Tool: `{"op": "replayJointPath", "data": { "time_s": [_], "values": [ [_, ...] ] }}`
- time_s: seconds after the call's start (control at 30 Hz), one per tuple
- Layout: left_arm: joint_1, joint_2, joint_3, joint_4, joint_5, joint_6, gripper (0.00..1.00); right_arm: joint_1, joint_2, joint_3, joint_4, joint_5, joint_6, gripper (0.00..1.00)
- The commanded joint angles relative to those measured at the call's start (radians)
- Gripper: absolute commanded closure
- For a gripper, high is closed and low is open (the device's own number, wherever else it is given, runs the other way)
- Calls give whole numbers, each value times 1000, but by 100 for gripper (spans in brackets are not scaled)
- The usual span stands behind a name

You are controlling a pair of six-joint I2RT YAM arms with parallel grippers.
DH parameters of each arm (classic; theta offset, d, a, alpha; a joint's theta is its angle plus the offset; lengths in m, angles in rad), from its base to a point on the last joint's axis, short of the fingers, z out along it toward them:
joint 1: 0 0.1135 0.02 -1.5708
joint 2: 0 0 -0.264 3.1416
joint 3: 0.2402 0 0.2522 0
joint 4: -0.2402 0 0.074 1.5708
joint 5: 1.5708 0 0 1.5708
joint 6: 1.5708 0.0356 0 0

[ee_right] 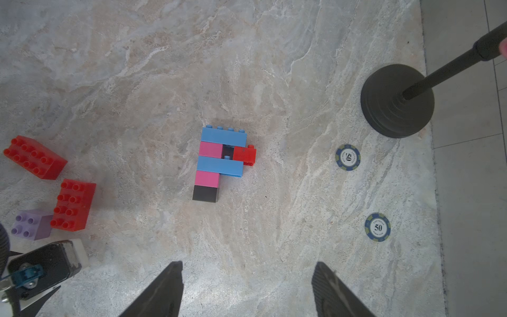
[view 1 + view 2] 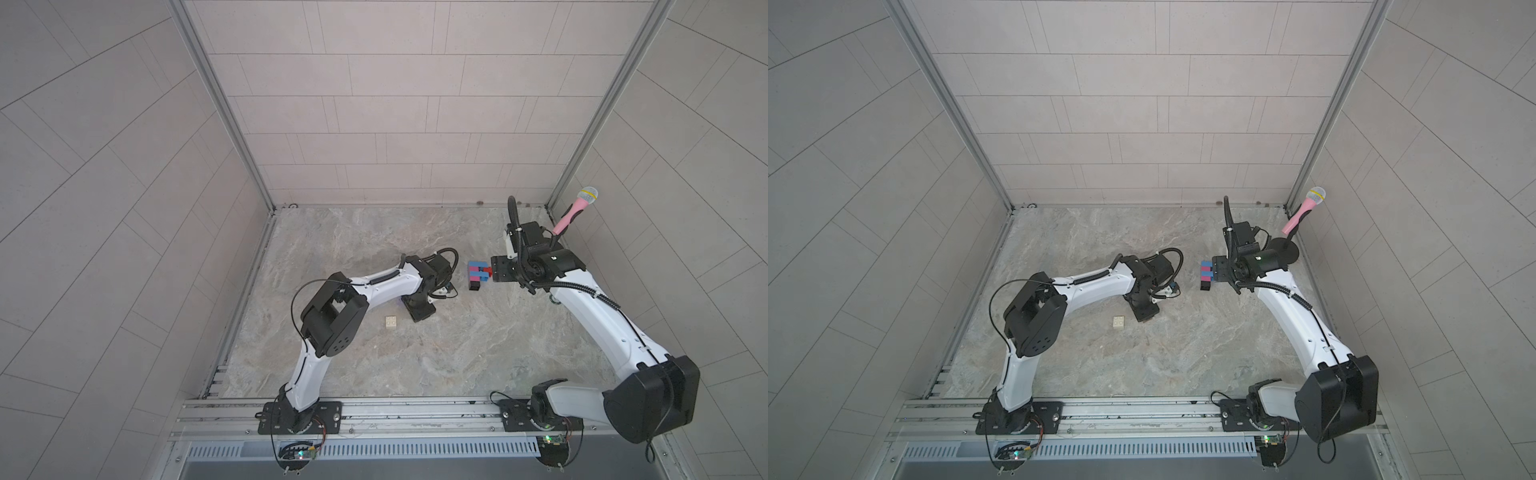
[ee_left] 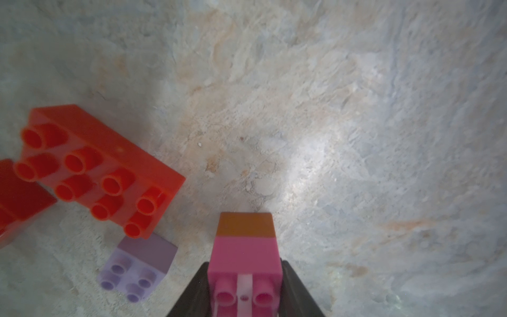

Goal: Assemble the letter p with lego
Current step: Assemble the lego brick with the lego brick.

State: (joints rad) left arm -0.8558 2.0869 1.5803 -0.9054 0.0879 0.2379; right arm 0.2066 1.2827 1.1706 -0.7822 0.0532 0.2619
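Left end effector (image 3: 244, 263): the dark fingers (image 3: 192, 291) flank a pink brick (image 3: 244, 255) and lie close along two of its sides. The brick's studs face the wrist camera. An orange-brown brick (image 3: 245, 224) is joined to the opposite face. It cannot be told whether the fingers press on the brick or only stand against it.

Right end effector (image 1: 247, 288): jaws wide, nothing between them. In both top views it sits just beside the P figure (image 2: 478, 276), on the side toward the desk's right edge.

P figure: lies flat on the desk (image 1: 137, 82), right of the middle and nearer the far edge than the near one. From the top of the letter:
- blue oblong bar
- pink square, with a small red brick across a gap from it
- second blue bar
- pink square
- black square at the foot

The red piece juts slightly past the blue bars.

Loose bricks: two red bricks (image 1: 35, 157) (image 1: 74, 204), both oblong, lie near the left end effector. A lilac brick (image 1: 33, 223) sits just beside one of them. A cream brick (image 2: 391, 322) lies alone, left of the desk's middle.

Other items: two poker chips (image 1: 348, 157) marked 50 lie near the right edge. A black stand base (image 1: 395, 101) in the far right corner carries a pink microphone (image 2: 575, 208).
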Motion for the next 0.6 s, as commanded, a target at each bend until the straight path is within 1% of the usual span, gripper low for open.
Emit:
{"op": "replayJointPath", "data": {
  "time_s": [0.0, 0.03, 0.17, 0.37, 0.43, 0.5, 0.57],
  "values": [
    [-5, 32, 31, -63, -4, 6, 51, -6, -31, 6, -16, 19, -6, 22],
    [-5, 22, 45, -69, -8, 8, 45, -6, -32, 7, -15, 18, -7, 22],
    [-6, -28, 86, -86, -13, 9, 34, -6, -33, 6, -16, 18, -9, 21],
    [-4, -140, 89, -97, -24, -9, 30, -7, -36, 4, -17, 10, 2, 21],
    [3, -214, 55, -72, -19, -28, 29, -7, -32, 3, -16, -10, 12, 21],
    [21, -315, -11, -25, -8, -68, 29, 1, -24, 1, -16, -45, 27, 22],
    [46, -415, -78, 35, -40, -136, 29, 25, -10, 1, -13, -46, 56, 22]
  ]
}}
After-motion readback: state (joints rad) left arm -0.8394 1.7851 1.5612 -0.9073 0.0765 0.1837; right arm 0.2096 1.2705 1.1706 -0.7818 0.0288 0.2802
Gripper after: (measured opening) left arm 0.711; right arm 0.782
